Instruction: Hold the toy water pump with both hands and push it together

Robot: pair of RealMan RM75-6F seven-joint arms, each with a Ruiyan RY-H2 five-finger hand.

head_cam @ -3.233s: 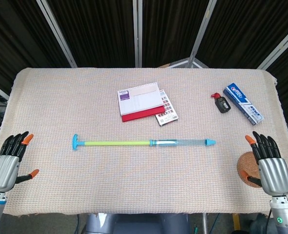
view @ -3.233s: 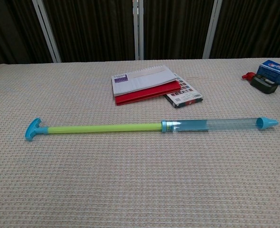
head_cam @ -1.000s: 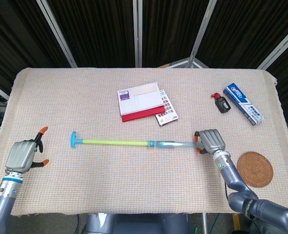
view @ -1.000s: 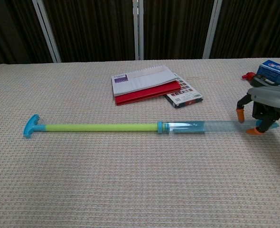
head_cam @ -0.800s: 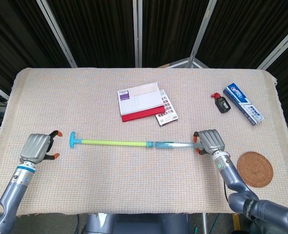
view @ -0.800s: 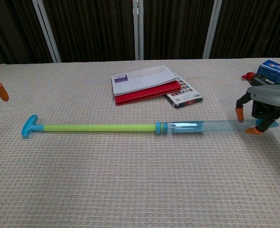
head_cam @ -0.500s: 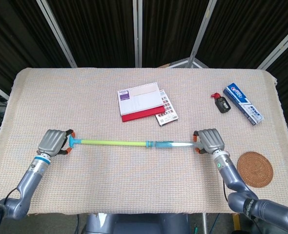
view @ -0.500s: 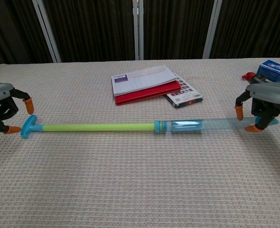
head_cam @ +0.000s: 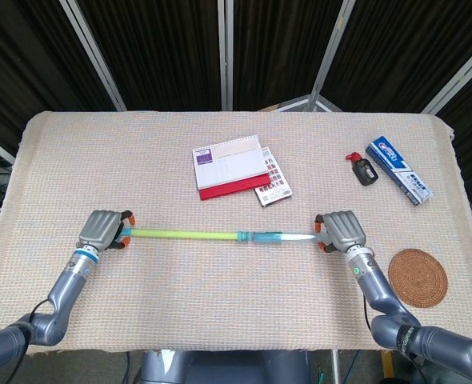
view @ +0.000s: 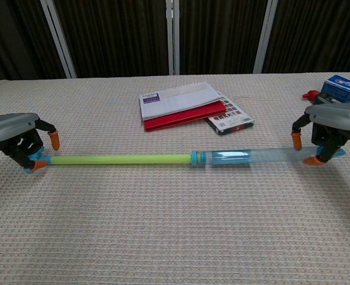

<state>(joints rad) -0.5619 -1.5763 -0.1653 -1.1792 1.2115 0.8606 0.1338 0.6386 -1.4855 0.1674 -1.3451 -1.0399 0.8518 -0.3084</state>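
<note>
Toy water pump (head_cam: 220, 235): lies flat across the front half of the desk (head_cam: 220, 312), running left to right; its yellow-green rod (view: 121, 159) is drawn well out of the clear blue barrel (view: 246, 157).
Left robot hand (head_cam: 102, 230): toward the desk's left edge, fingers curled around the pump's blue handle end; orange fingertips (view: 54, 141) sit on either side of the rod, gripping it.
Right robot hand (head_cam: 342, 230): toward the desk's right edge, fingers wrapped over the nozzle end of the barrel, holding it; in the chest view an orange fingertip (view: 295, 141) shows behind the tube and another in front.
Notebook stack (head_cam: 232, 166): a white-covered pad on a red one, with a small patterned booklet (head_cam: 273, 186) tucked beside it, at mid-desk behind the pump.
Small black bottle with a red cap (head_cam: 365, 170): near the back right corner.
Blue box (head_cam: 398, 169): just right of the bottle, angled toward the right edge.
Round woven coaster (head_cam: 418, 278): near the front right corner, right of the right robot hand.
</note>
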